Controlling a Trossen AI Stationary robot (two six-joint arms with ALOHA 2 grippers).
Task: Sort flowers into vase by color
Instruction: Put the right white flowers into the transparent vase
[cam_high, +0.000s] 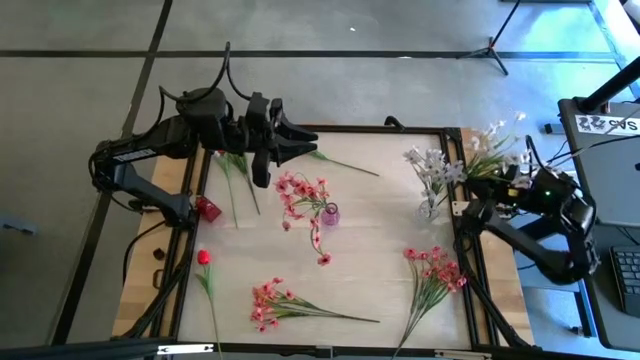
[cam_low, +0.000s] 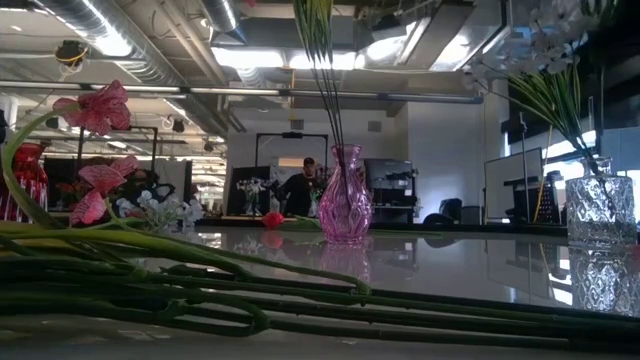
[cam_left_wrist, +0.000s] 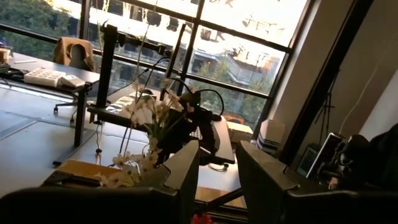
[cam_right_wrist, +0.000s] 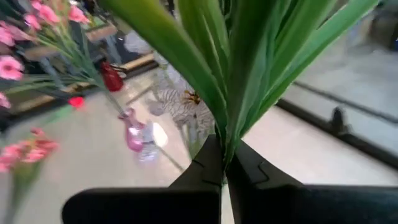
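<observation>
Step in hand, as I judge it: the white spray (cam_high: 495, 140) goes into the clear vase (cam_high: 429, 209).

Right pincer (cam_right_wrist: 224, 152): clamped tight on the green leaf bundle of that spray, low on the stems. It hangs off the right edge of the surface (cam_high: 370, 250), with the blossoms fanned out toward the far corner.

The clear vase stands at the right side of the surface and already carries white blossoms.

Left pincer (cam_left_wrist: 217, 155): partly spread, nothing between its fingers. It hovers over the far edge of the surface, near the pink vase (cam_high: 330, 213), and it can wait there.

Notes for doing this well:
- Bring the stems close to upright before you go down. A slanted spray will likely catch the rim or push on the flowers already inside.
- Aim the cut ends at the mouth, not the leaves. Your grip looks low, so little stem may stick out below the fingers — check that before committing.
- Come in from the right and from above. The vase looks light and could tip if nudged sideways.
- Lower slowly and let the ends find a gap among the standing stems. Release only once the spray bears on the vase.
- Lift straight up after letting go, so the fingers do not drag leaves out.

Left to sort, by the look of it: two pink sprays and the red bud (cam_high: 203, 257) lying on the near half of the surface, plus more flowers on the far half, by and under the left arm.
</observation>
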